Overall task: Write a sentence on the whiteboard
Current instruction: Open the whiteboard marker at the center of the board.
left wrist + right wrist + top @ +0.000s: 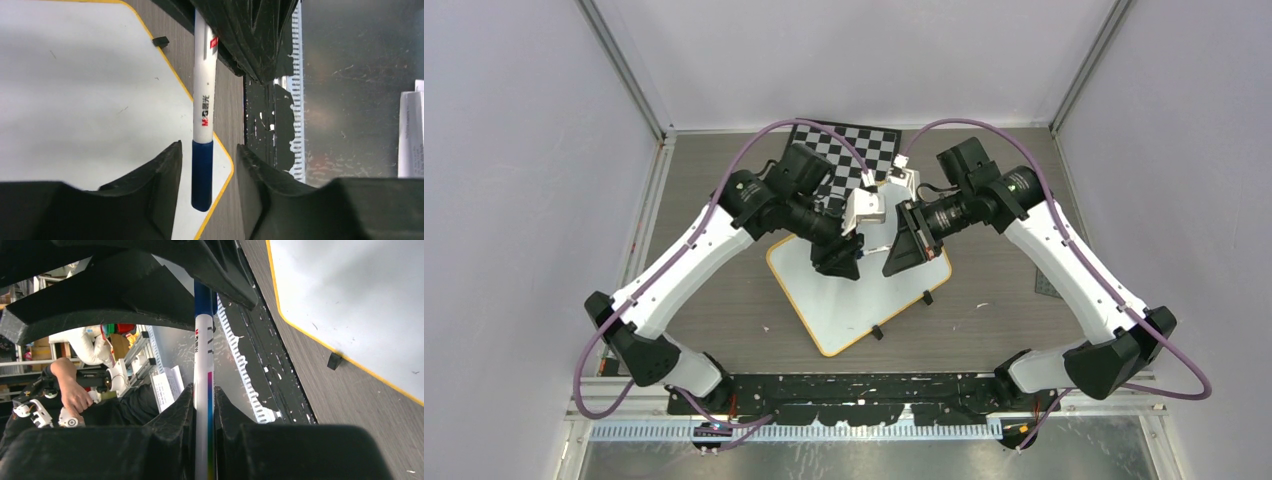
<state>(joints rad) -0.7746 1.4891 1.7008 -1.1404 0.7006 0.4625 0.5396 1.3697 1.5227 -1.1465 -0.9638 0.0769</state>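
Whiteboard [844,305] step in hand: judged to be uncapping the pen [204,100] before any writing. The left gripper [207,150] should close squarely on the blue cap [202,175] and pull straight along the barrel while the right gripper [204,390] grips hard.
Left gripper: fingers apart, flanking the blue cap with a gap on each side, touching nothing.
Right gripper: fingers clamped on the pen's white barrel, facing the left gripper.
Pen: bridges the two grippers, cap on.
Board position: flat on the table [724,320] well below both grippers, no writing visible.
Chessboard [864,145]: beyond the grippers.
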